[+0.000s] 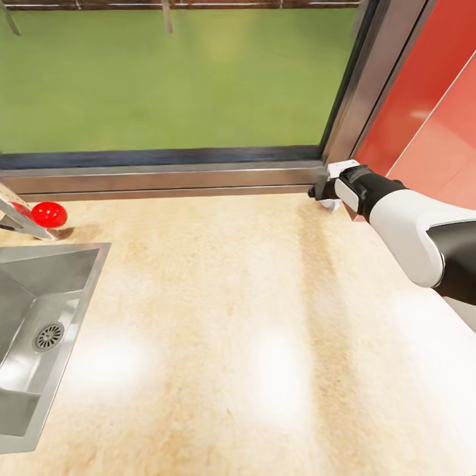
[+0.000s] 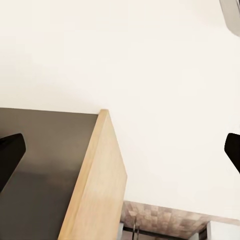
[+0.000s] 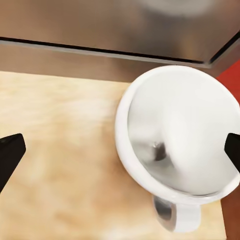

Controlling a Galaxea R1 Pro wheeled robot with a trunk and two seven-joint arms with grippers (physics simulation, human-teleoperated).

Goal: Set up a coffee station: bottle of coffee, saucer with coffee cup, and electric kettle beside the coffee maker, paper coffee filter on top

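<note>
Up close, the right pincer (image 3: 120, 155) spreads wide over the coffee cup (image 3: 182, 137), mostly hidden from the head camera.

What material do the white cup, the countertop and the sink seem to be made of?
The coffee cup looks like glazed white ceramic: smooth, with a soft sheen inside. The countertop looks like polished beige stone or laminate: mottled, with bright glare spots. The sink looks like brushed stainless steel: grey, dully reflective.
</note>
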